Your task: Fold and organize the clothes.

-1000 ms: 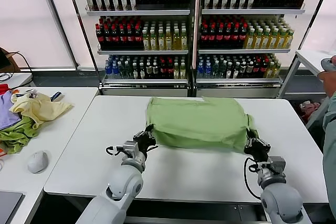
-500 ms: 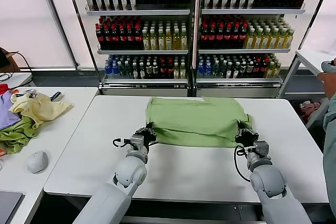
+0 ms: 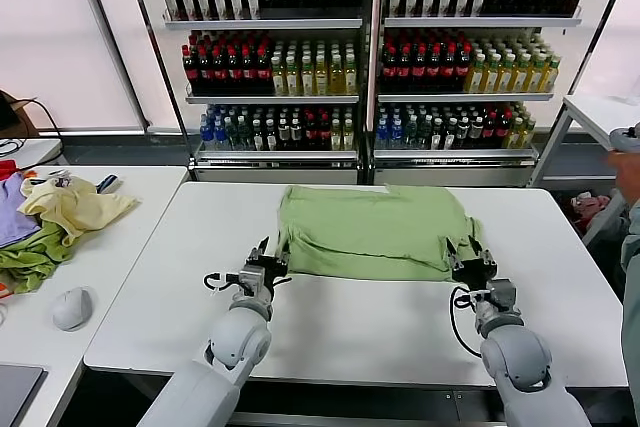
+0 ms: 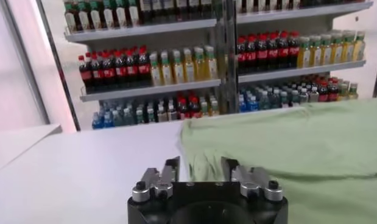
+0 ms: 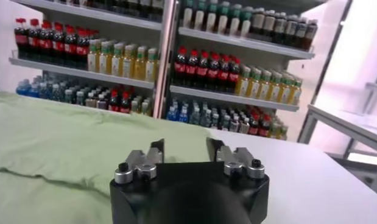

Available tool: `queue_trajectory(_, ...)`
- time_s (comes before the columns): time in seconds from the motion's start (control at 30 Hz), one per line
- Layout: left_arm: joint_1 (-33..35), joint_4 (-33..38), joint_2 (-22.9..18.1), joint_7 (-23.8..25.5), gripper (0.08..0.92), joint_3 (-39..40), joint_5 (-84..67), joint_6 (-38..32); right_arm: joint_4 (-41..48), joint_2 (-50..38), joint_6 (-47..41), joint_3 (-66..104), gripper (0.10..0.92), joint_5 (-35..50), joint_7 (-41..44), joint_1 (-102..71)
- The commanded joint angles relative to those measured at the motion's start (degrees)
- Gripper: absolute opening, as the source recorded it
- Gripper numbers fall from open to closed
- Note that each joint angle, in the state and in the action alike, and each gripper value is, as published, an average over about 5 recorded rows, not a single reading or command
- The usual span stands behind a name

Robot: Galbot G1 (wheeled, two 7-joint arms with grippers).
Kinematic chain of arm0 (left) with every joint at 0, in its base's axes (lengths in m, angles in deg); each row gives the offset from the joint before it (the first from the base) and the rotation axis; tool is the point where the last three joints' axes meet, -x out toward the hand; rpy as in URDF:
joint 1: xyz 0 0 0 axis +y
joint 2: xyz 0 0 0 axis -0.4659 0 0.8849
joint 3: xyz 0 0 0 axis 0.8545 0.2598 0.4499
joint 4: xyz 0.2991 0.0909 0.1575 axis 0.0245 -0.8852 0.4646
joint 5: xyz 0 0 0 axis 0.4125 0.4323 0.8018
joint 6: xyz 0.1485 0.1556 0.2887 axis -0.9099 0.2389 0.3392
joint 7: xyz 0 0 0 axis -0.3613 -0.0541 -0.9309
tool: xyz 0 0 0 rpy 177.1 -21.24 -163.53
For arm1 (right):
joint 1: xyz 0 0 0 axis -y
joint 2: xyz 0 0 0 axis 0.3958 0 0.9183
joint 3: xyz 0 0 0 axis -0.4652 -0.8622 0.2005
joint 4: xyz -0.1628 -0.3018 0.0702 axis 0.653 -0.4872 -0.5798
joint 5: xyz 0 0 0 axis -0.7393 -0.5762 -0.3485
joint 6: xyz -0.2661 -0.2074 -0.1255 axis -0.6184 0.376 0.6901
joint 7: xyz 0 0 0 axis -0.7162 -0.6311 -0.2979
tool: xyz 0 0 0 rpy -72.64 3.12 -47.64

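Two grippers, left gripper [image 3: 268, 258] at 7 o'clock, right gripper [image 3: 470, 257] at 4, are sitting fingers spread beside the folded shirt [image 3: 372, 230] (likely releasing its near corners).

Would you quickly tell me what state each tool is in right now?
Left tool: open, holding nothing, at the green shirt's near left corner.
Right tool: open, holding nothing, at the shirt's near right corner.

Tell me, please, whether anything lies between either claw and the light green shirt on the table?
Nothing visible does. The left claw and right claw stand open at the near corners of the folded shirt, with only bare table around them.
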Motion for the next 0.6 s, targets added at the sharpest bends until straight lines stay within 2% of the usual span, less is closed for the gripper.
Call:
queue_trajectory(0.03, 0.42, -1.4, -0.14, -0.28, 0.696, 0.13, -2.07, 0.7, 0.54, 0.03, -4.01, 3.99, 0.764, 1.62, -0.53, -3.33)
queue_trajectory(0.13, -0.05, -1.92, -0.38, -0.22, 0.773, 0.84, -2.31, 0.73, 2.44, -0.15, -5.89, 2.95, 0.812, 2.34, -0.54, -2.17)
queue_trajectory(0.23, -0.19, -2.37, -0.58, -0.16, 0.777, 1.35, -2.34, 0.83, 3.86, -0.15, -7.04, 1.66, 0.816, 2.92, -0.64, -1.21)
queue_trajectory(0.33, -0.28, -2.89, -0.73, -0.21, 0.704, 1.58, -2.4, 1.22, 4.91, -0.04, -7.61, 0.59, 0.766, 3.68, -0.68, -0.59)
queue_trajectory(0.6, -0.31, -3.39, -0.64, -0.29, 0.47, 1.74, -3.07, 2.73, 7.0, -0.3, -8.0, -1.05, 0.534, 4.21, -0.17, 0.32)
